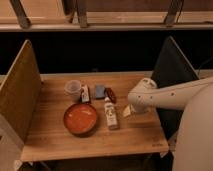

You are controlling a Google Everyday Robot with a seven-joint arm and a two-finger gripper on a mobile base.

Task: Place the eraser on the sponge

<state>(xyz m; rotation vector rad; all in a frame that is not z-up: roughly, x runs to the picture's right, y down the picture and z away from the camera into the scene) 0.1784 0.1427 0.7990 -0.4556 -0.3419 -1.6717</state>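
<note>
The eraser [85, 93], a small white block with a dark brownish part, stands on the wooden table [55, 137] just right of the clear cup [73, 89]. The sponge [100, 91], a flat blue-grey square, lies directly to the eraser's right. My gripper [126, 111] hangs at the end of the white arm [165, 97] over the right half of the table, well to the right of both and apart from them.
A dark red oval thing [111, 95] lies right of the sponge. A white bottle with a pale label [110, 113] lies in front of it. An orange bowl [80, 118] sits at front centre. Upright panels [19, 90] flank the table on both sides.
</note>
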